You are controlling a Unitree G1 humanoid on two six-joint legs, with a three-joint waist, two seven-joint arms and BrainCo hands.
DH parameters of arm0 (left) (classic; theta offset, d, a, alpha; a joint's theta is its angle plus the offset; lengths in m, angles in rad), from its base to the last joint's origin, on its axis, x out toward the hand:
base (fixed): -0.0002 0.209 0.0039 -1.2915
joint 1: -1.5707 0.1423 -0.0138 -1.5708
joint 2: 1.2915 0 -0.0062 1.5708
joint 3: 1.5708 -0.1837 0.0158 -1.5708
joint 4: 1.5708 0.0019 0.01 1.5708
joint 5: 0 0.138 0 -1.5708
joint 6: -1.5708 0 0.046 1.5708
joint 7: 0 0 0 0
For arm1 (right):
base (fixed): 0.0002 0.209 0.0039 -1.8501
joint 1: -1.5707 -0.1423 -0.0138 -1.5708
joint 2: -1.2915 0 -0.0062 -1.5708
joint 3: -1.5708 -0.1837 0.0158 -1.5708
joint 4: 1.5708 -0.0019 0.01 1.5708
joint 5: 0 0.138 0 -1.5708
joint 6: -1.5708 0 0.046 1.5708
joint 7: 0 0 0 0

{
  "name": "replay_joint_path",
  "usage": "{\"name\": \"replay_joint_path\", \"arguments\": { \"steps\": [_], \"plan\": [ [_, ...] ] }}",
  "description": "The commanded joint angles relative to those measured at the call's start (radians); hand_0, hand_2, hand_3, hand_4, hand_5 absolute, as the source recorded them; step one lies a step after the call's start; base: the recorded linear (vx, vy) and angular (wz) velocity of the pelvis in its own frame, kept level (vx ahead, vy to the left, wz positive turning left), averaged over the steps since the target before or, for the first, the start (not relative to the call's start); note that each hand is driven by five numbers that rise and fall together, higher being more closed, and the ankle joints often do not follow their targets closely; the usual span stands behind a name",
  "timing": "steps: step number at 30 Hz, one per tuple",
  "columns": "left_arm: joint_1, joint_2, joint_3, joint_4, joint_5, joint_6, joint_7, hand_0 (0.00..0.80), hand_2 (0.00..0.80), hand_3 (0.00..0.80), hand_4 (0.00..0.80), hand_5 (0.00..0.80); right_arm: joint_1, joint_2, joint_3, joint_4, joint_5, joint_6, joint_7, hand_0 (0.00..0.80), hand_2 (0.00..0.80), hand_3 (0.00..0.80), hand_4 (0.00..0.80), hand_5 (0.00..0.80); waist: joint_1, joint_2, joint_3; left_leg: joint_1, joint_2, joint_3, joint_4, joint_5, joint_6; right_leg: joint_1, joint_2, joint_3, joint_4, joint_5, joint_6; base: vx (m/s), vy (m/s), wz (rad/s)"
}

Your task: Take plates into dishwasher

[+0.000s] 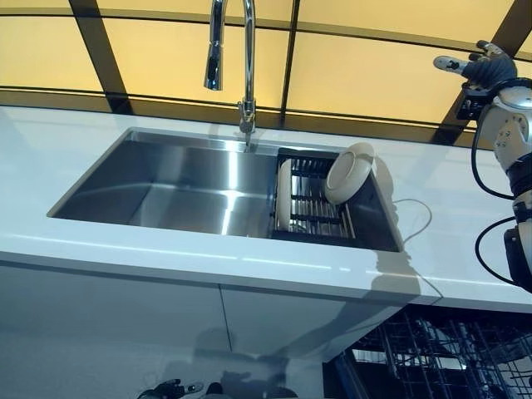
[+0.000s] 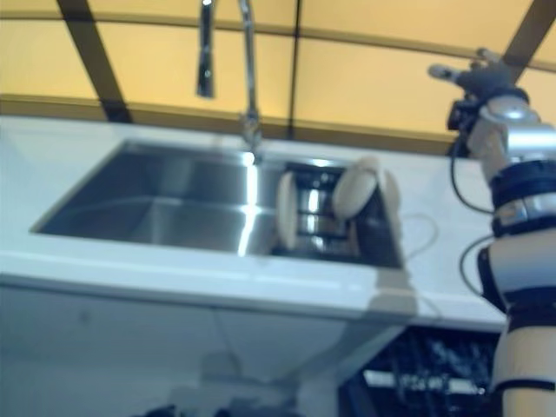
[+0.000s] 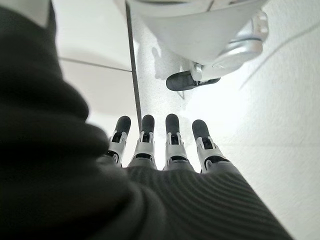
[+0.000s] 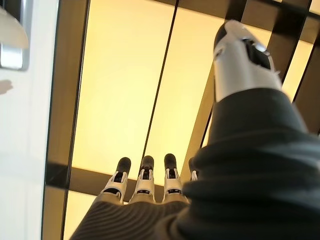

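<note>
Two white plates stand in a black dish rack [image 1: 309, 218] in the right end of the steel sink [image 1: 166, 191]. One plate [image 1: 283, 195] stands on edge at the rack's left. A second plate [image 1: 349, 172] leans at the rack's far right. My right hand [image 1: 486, 66] is raised high at the far right, above the counter and apart from the plates, fingers straight and empty, as the right wrist view [image 4: 147, 187] shows. My left hand [image 1: 170, 388] hangs low below the counter, open and empty [image 3: 165, 150].
A tall chrome faucet [image 1: 233, 58] rises behind the sink. The white counter [image 1: 208, 253] runs around it, with white cabinet fronts [image 1: 108, 307] below. The open dishwasher's wire rack [image 1: 440, 353] shows at the lower right. Yellow panels with dark bars [image 1: 366, 71] back the counter.
</note>
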Motion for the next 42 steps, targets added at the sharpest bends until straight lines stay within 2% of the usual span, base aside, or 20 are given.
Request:
{"name": "replay_joint_path", "arguments": {
  "steps": [1,2,4,5,6,8,10,14,17,22,29,42],
  "plan": [
    [-0.044,0.039,-0.092,0.009,0.043,-0.015,-0.018,0.0,0.0,0.0,0.0,0.0,-0.059,-0.069,0.041,-0.046,-0.047,-0.03,-0.003,0.0,0.0,0.0,0.0,0.0,0.027,-0.027,0.047,0.018,-0.045,-0.023,0.03,-0.051,0.051,-0.072,-0.141,0.019,0.191,0.118,0.044,0.014,0.167,0.03],
    [-0.042,0.047,-0.093,-0.001,0.046,-0.006,-0.023,0.0,0.0,0.0,0.0,0.0,-0.037,-0.068,0.034,-0.081,-0.044,-0.018,-0.02,0.0,0.0,0.0,0.0,0.0,0.018,-0.024,0.058,0.023,-0.053,-0.026,0.028,-0.052,0.059,-0.112,-0.148,0.044,0.255,0.141,0.049,0.033,0.149,0.03],
    [-0.038,0.063,-0.099,-0.018,0.02,0.006,-0.013,0.0,0.0,0.0,0.0,0.0,-0.003,-0.058,0.026,-0.11,-0.027,-0.014,-0.041,0.0,0.0,0.0,0.0,0.0,-0.015,-0.015,0.073,0.045,-0.055,-0.033,0.015,-0.055,0.073,-0.171,-0.068,0.113,0.295,0.097,0.039,0.073,0.073,-0.03],
    [-0.047,0.067,-0.101,-0.021,0.005,0.012,-0.014,0.0,0.0,0.0,0.0,0.0,0.001,-0.055,0.025,-0.103,-0.023,-0.014,-0.037,0.0,0.0,0.0,0.0,0.0,-0.028,-0.019,0.074,0.051,-0.062,-0.039,0.013,-0.065,0.077,-0.185,-0.017,0.127,0.262,0.066,0.028,0.097,-0.024,-0.03],
    [-0.061,0.068,-0.11,-0.021,-0.014,0.016,-0.013,0.0,0.0,0.0,0.0,0.0,0.005,-0.054,0.018,-0.083,-0.011,-0.02,-0.02,0.0,0.0,0.0,0.0,0.0,-0.033,-0.025,0.076,0.051,-0.069,-0.046,0.021,-0.08,0.078,-0.177,0.022,0.121,0.212,0.031,0.004,0.076,-0.04,0.02],
    [-0.069,0.058,-0.1,-0.033,-0.002,0.021,-0.007,0.0,0.0,0.0,0.0,0.0,0.007,-0.05,0.001,-0.074,-0.005,-0.015,-0.023,0.0,0.0,0.0,0.0,0.0,-0.031,-0.025,0.083,0.051,-0.068,-0.054,0.018,-0.079,0.078,-0.173,0.026,0.123,0.177,0.037,0.001,0.05,-0.077,0.08],
    [-0.076,0.043,-0.104,-0.046,0.03,0.013,-0.013,0.0,0.0,0.0,0.0,0.0,0.011,-0.043,-0.013,-0.075,-0.005,0.0,-0.029,0.0,0.0,0.0,0.0,0.0,-0.03,-0.025,0.089,0.047,-0.072,-0.062,0.004,-0.08,0.08,-0.173,0.049,0.135,0.126,0.049,-0.001,0.088,-0.107,0.03],
    [-0.068,0.027,-0.122,-0.021,0.021,0.009,-0.014,0.0,0.0,0.0,0.0,0.0,0.005,-0.046,-0.024,-0.035,0.038,-0.005,-0.015,0.0,0.0,0.0,0.0,0.0,-0.025,-0.033,0.077,0.029,-0.079,-0.061,-0.002,-0.079,0.074,-0.126,0.066,0.129,0.036,0.068,-0.011,0.128,-0.014,0.1],
    [-0.058,0.024,-0.117,-0.009,0.034,0.0,-0.019,0.0,0.0,0.0,0.0,0.0,0.008,-0.046,-0.045,-0.037,0.059,0.001,-0.068,0.0,0.0,0.0,0.0,0.0,-0.022,-0.038,0.078,0.02,-0.08,-0.049,-0.002,-0.081,0.069,-0.119,0.065,0.124,0.006,0.08,-0.009,0.092,-0.005,0.04],
    [-0.041,0.036,-0.112,-0.005,0.019,-0.043,0.004,0.0,0.0,0.0,0.0,0.0,-0.009,-0.057,-0.036,-0.07,0.081,-0.021,-0.133,0.0,0.0,0.0,0.0,0.0,-0.014,-0.03,0.118,-0.032,-0.086,-0.056,-0.002,-0.063,0.062,-0.148,0.06,0.112,-0.004,0.088,-0.002,-0.051,-0.016,0.02],
    [-0.061,0.041,-0.111,-0.013,-0.02,-0.057,0.019,0.0,0.0,0.0,0.0,0.0,-0.055,-0.053,-0.014,-0.11,0.159,-0.037,-0.154,0.0,0.0,0.0,0.0,0.0,-0.021,-0.014,0.182,-0.094,-0.088,-0.062,-0.002,-0.045,0.06,-0.211,0.054,0.114,0.001,0.097,-0.002,-0.109,0.009,0.06],
    [-0.059,0.034,-0.117,-0.014,-0.037,-0.075,0.036,0.0,0.0,0.0,0.0,0.0,-0.074,-0.05,-0.009,-0.133,0.214,-0.05,-0.169,0.0,0.0,0.0,0.0,0.0,-0.014,-0.008,0.229,-0.142,-0.088,-0.068,-0.002,-0.029,0.052,-0.24,0.051,0.096,0.0,0.097,-0.003,-0.011,0.003,0.0]
  ]
}}
